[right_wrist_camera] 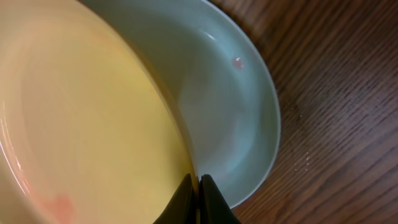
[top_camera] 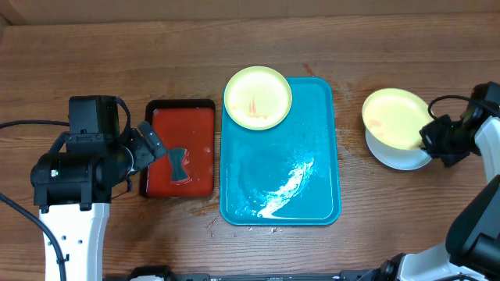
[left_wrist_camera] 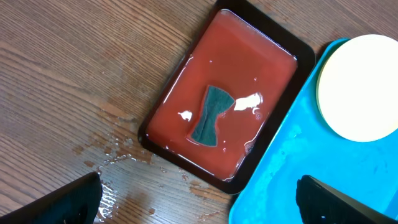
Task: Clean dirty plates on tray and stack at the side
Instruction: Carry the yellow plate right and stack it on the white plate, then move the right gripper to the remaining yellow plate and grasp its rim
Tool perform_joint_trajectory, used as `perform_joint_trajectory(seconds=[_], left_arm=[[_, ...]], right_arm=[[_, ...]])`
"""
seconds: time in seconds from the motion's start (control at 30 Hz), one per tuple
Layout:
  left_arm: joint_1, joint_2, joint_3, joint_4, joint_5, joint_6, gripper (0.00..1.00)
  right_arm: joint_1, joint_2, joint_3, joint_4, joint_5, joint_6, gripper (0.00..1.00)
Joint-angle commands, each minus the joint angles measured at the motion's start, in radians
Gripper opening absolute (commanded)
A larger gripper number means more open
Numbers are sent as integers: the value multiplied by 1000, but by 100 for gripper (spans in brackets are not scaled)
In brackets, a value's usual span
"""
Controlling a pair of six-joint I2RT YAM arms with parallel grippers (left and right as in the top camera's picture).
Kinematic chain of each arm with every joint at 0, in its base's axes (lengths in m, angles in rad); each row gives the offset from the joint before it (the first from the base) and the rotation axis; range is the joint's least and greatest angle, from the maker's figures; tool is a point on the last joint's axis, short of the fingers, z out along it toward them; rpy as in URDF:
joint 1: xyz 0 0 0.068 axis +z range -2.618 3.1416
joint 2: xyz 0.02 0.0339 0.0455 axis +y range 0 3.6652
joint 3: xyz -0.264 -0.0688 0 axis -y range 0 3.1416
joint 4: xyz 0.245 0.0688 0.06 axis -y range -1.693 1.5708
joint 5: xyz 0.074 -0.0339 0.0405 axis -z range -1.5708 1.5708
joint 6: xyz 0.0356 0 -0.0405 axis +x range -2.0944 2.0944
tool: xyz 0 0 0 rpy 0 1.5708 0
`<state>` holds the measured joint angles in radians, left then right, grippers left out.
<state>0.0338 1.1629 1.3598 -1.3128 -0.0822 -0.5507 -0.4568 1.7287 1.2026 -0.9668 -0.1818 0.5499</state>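
Note:
The turquoise tray (top_camera: 312, 187) lies at the table's middle and shows in the left wrist view (left_wrist_camera: 292, 162). A yellow-green plate (top_camera: 258, 96) with an orange smear rests on its far left corner, also in the left wrist view (left_wrist_camera: 364, 87). To the right, my right gripper (top_camera: 432, 139) is shut on the rim of a second yellow plate (top_camera: 394, 117), tilted above a whitish plate (top_camera: 394, 156) on the table. In the right wrist view the gripper (right_wrist_camera: 199, 186) pinches the yellow plate (right_wrist_camera: 87, 118) over the whitish plate (right_wrist_camera: 230, 93). My left gripper (left_wrist_camera: 199, 202) is open and empty above the table.
A black-rimmed tray (top_camera: 180, 148) with red-orange inside lies left of the turquoise tray and holds a dark green sponge (top_camera: 177, 164) in liquid; both show in the left wrist view, the tray (left_wrist_camera: 267, 37) and the sponge (left_wrist_camera: 211, 115). Water drops wet the wood nearby (left_wrist_camera: 112, 149).

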Motion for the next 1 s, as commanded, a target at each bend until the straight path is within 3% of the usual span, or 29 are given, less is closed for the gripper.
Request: perform_joint_trajectory(seconds=[0.0,0.17,0.3,0.53,0.77,0.97], left_arm=[[5,-11,18,1,5,-3,100],[5,-11,18,1,5,-3,100],[5,-11,18,1,5,-3,100],[5,-11,18,1,5,-3,100],[5,-11,18,1,5,-3,100],[5,-11,18,1,5,-3,100]], right_arm=[[-18,-14,6,-6,29,5,4],[-15,-16,6,-77,70,4,6],[-9,-21,6,-95,90,4,31],[50,-150,67,-100,-74,-103,40],[330,-288,202,-94,-167,-302,42],[632,-274,270,-26,48,-319,45]])
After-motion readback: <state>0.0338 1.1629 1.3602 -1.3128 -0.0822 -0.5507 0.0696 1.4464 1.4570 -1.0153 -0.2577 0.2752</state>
